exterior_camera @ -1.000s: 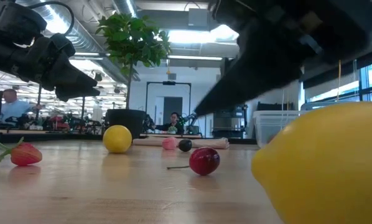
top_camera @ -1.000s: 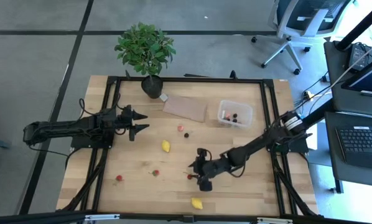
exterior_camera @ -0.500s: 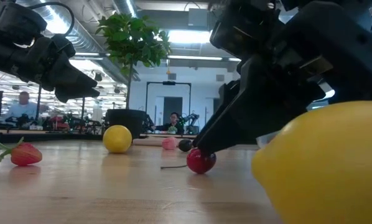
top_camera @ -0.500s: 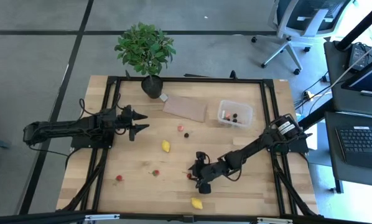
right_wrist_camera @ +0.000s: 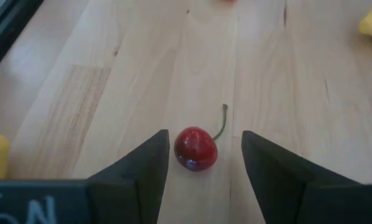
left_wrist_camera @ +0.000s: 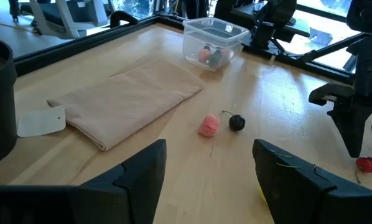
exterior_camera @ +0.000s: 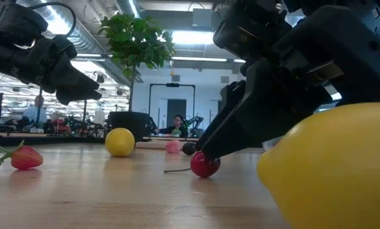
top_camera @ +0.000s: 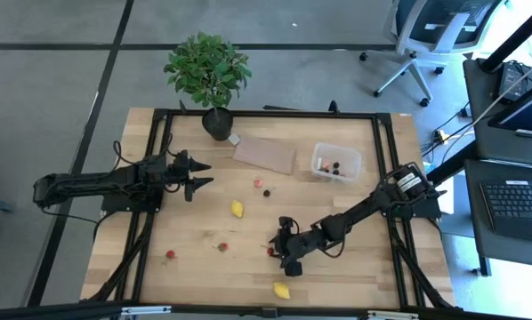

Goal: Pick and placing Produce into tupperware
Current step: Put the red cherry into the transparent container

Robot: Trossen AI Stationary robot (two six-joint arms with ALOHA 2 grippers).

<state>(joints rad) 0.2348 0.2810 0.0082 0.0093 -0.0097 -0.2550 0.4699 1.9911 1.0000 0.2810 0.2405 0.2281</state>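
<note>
Right gripper [right_wrist_camera: 201, 165] now down around red cherry [right_wrist_camera: 196, 148], fingers spread, straddling fruit at table's near centre; grasp not yet closing. Left gripper [top_camera: 197, 175] waiting far left, fingers spread. Tupperware [top_camera: 336, 163] sitting far right, awaiting cherry.

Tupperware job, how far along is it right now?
Done: a few pieces already sit in the tub. In hand: the right tool is open, down at the table around a red cherry, not yet closed. The left tool waits open over the table's left side. Left: two lemons, a pink berry, a dark cherry and two strawberries.
</note>
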